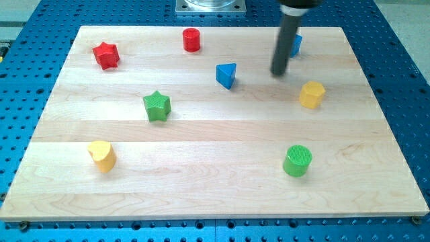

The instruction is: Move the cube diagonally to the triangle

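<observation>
A blue cube (296, 45) sits near the view's top right, partly hidden behind my rod. A blue triangle (227, 74) lies left of and below it, near the board's upper middle. My tip (279, 72) rests on the board just below and left of the cube, to the right of the triangle. Whether the rod touches the cube cannot be told.
On the wooden board (201, 188): a red star (106, 55) at top left, a red cylinder (191, 39) at top, a green star (157, 106), a yellow heart (102, 155) at lower left, a yellow hexagon (312, 95) and a green cylinder (297, 161).
</observation>
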